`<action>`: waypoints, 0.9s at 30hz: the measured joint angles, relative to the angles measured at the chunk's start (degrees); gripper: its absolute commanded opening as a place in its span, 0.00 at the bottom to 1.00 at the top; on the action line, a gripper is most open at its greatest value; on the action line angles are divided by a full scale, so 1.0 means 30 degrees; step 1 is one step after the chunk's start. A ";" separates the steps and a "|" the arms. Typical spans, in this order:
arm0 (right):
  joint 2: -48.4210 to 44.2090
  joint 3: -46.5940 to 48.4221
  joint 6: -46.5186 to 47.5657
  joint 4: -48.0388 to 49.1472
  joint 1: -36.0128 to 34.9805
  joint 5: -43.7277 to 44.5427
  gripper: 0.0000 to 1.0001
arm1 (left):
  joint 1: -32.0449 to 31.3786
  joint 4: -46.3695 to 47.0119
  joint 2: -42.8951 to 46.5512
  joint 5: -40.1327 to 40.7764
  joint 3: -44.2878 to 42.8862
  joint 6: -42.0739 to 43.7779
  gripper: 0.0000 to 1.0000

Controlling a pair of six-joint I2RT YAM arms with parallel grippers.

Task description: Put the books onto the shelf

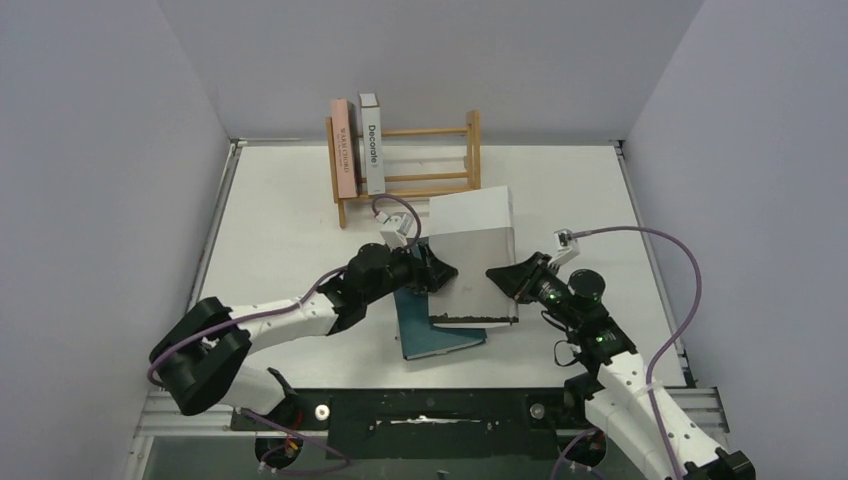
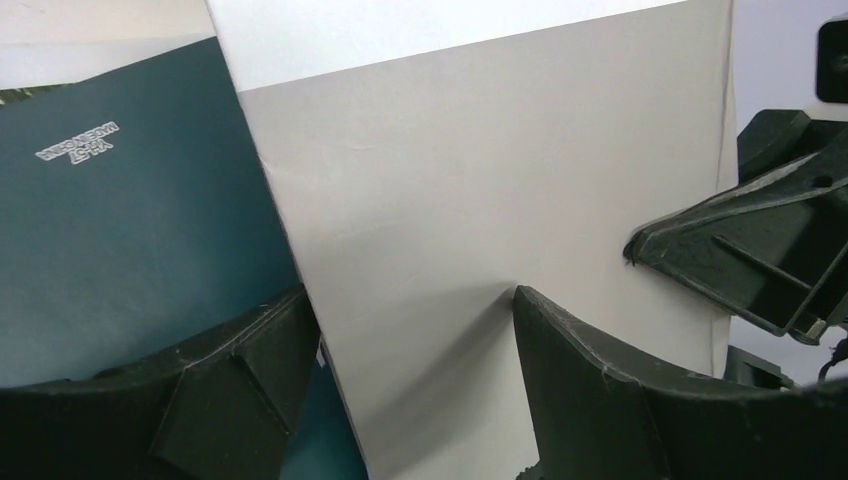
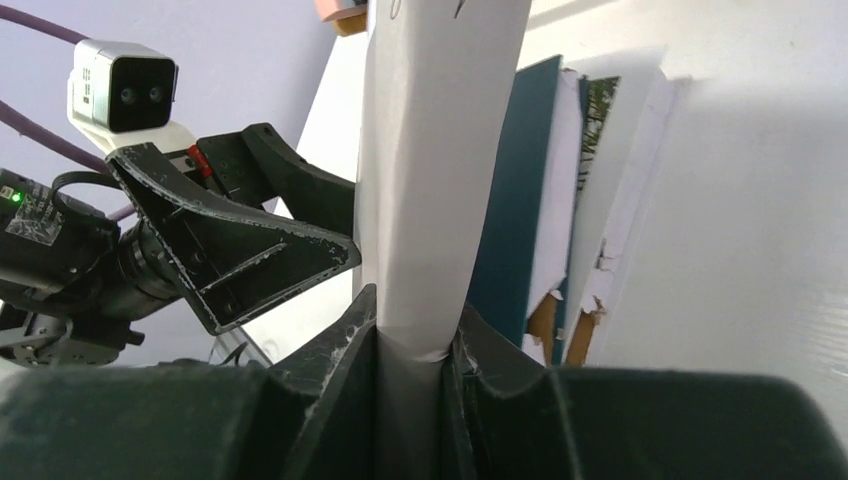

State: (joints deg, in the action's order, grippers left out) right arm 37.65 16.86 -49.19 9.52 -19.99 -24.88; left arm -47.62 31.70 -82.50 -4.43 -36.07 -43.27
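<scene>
My right claw [image 3: 415, 335] pinches the right edge of the grey book [image 1: 475, 255]; my left claw [image 2: 415, 340] gapes wide at its left edge.

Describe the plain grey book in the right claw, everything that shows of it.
The plain grey book has a blank, matte, paper-like cover with no lettering in view. The right claw is shut on one edge, pinching it between both fingers. The book sits in front of the light-wood shelf and overlaps the dark teal book beneath it. The open left claw straddles its opposite edge; contact there is unclear.
</scene>
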 measured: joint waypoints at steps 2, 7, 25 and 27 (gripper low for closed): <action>-0.0656 0.0597 0.0466 -0.1020 -0.0153 -0.0022 0.02 | -0.0306 -0.1450 0.1275 0.0925 -0.0117 0.0240 0.69; -0.1581 0.2426 0.1639 -0.2543 -0.0481 0.0240 0.01 | -0.0627 -0.5836 0.7242 0.5676 -0.0153 0.0831 0.68; 1.0783 0.9347 0.8743 0.5289 -0.5785 0.9508 0.00 | -0.0597 -1.4039 1.8994 1.2240 0.0401 0.1537 0.67; 1.2488 1.0280 0.9551 0.6178 -0.5858 1.0484 0.00 | -0.0597 -1.4404 1.9292 1.2014 0.0729 0.1530 0.67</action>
State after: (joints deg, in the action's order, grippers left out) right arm 75.11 47.70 -20.53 28.05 -37.56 6.57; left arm -49.41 -11.51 -24.62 31.62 -33.89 -38.68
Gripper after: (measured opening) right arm 0.196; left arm 0.674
